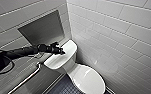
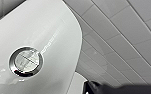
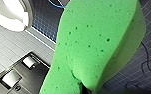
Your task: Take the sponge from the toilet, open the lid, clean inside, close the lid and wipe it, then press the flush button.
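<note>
**A:** Green sponge (image 3: 96,42) was pinched tight in the right gripper (image 3: 84,88), up over the floor (image 3: 141,62) and well clear of the toilet (image 1: 74,68).

**B:** Yep. The left gripper (image 1: 59,50) hung over the tank (image 1: 69,47); open or closed, couldn't tell. Button (image 2: 26,61) looked to be just below it, so the left arm was way nearer. Lid (image 1: 88,80) was down.

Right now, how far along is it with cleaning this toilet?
Nearly finished, it seems. Done: the sponge is off the toilet, in the right gripper, and the lid is shut. In hand: the left gripper hovers over the tank, near the flush button. Left: pressing it; nothing touches the button yet. Whether the inside was cleaned cannot be seen.
</note>
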Controlling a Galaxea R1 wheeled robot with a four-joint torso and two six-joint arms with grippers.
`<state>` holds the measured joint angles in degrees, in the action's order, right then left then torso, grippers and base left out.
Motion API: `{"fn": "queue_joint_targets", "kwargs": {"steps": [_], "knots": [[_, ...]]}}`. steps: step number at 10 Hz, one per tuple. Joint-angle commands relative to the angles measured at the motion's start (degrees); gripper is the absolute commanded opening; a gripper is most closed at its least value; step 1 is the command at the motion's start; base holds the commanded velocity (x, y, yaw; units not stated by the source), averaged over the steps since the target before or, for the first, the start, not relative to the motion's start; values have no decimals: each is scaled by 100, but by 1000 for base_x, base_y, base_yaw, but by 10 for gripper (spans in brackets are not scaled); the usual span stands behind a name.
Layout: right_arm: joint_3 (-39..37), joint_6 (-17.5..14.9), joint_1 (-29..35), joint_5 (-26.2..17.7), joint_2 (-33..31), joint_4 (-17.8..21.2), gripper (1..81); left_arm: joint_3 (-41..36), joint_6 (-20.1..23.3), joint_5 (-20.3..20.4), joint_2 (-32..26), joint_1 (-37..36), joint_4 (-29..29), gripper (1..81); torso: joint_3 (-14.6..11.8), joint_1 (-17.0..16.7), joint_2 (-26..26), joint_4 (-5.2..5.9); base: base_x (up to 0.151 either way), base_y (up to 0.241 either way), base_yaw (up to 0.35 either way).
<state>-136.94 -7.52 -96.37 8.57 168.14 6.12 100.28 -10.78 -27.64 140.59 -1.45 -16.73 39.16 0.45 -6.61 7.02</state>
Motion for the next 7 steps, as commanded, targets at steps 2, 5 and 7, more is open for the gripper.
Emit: {"fn": "queue_joint_targets", "kwargs": {"steps": [2, 5, 7], "knots": [[107, -30, -327, -585, 46, -93, 10, 62, -3, -198, -189, -1019, -103, 10, 0, 0, 0, 0, 0, 0, 0], [124, -30, -344, -585, 64, -102, 10, 281, 5, -198, -145, -1019, -15, 10, 0, 0, 0, 0, 0, 0, 0], [124, -30, -344, -585, 64, -102, 10, 580, 5, -198, -31, -1019, 99, 10, 0, 0, 0, 0, 0, 0, 0]]}}
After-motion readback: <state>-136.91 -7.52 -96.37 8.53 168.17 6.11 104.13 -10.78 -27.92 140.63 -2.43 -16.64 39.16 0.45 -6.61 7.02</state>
